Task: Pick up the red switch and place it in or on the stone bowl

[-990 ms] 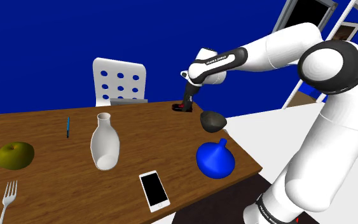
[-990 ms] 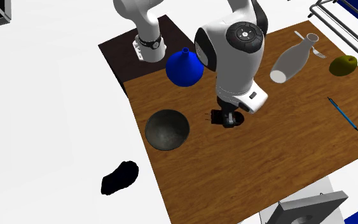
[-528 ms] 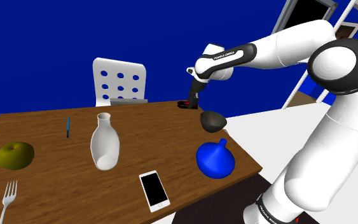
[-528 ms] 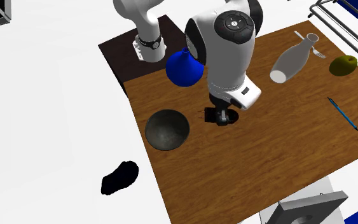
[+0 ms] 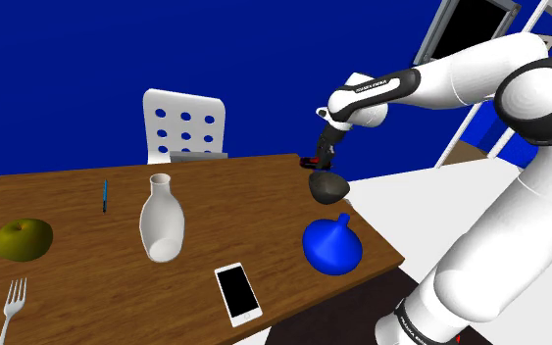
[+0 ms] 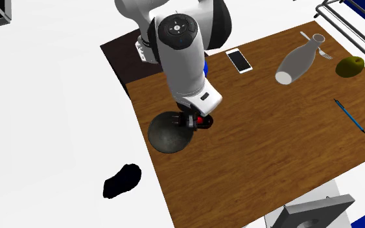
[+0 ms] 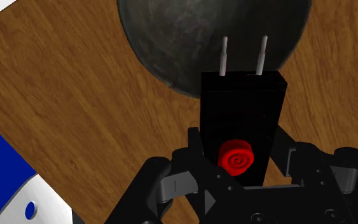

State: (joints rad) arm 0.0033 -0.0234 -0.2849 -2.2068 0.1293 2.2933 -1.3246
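Note:
The switch (image 7: 240, 121) is a black block with a red round button and two metal prongs. My gripper (image 7: 240, 167) is shut on it, the fingers clasping its sides. Just ahead of the prongs lies the dark grey stone bowl (image 7: 203, 35). In the second exterior view the gripper (image 6: 196, 121) holds the switch (image 6: 201, 120) above the table, at the bowl's (image 6: 166, 134) rim on that view's right. In the shoulder view the gripper (image 5: 320, 160) hangs just above the bowl (image 5: 328, 185) near the table's far right corner.
On the wooden table (image 5: 87, 284) stand a blue flask (image 5: 332, 245), a white phone (image 5: 237, 292), a pale vase (image 5: 161, 221), a green fruit (image 5: 23, 238), a fork (image 5: 9, 304) and a blue pen (image 5: 104, 195). A white chair (image 5: 183, 125) stands behind it.
The gripper has carried the switch across the table toward the bowl, to the shoulder view's right and the second exterior view's left. It now hangs at the bowl's edge.

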